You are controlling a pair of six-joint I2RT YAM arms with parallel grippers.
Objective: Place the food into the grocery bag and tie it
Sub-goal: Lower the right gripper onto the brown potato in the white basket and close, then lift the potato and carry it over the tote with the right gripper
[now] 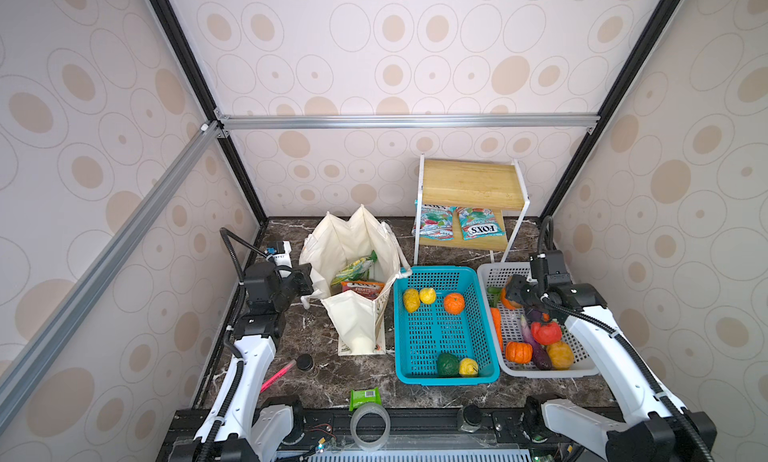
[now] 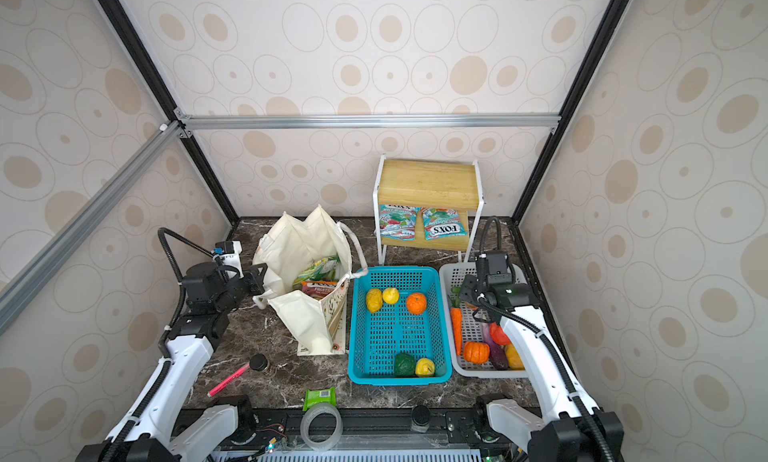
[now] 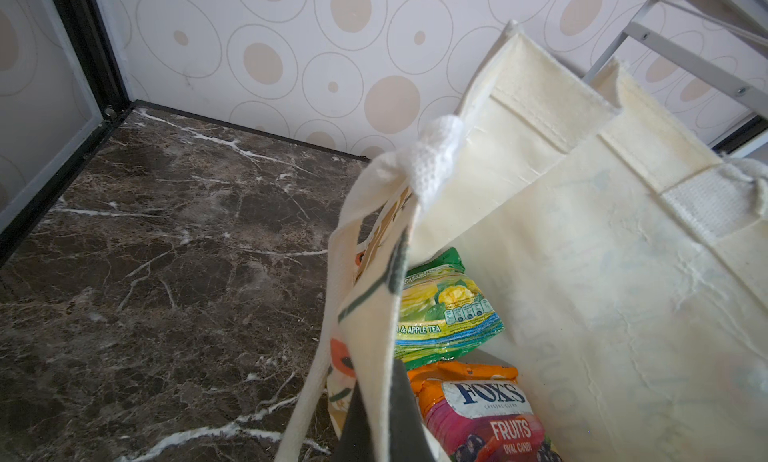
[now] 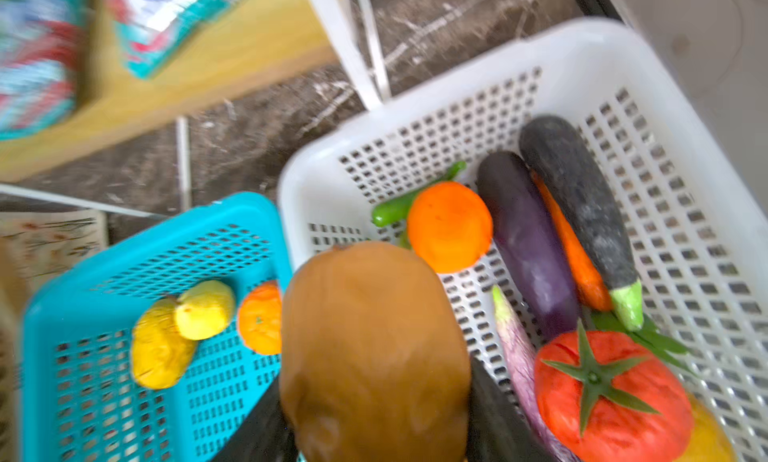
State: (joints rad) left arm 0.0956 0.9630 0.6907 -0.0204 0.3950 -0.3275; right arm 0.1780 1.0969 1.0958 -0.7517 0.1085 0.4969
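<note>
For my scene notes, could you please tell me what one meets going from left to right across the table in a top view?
Left gripper → grocery bag → blue basket → white basket.

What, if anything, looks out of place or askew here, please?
The bag is askew: its near wall lies flopped forward on the table, while the left gripper pinches its rim. A pink pen and tape roll lie stray near the front edge.

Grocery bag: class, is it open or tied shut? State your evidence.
Open: the grocery bag gapes; a green packet and an orange packet lie visible inside.
</note>
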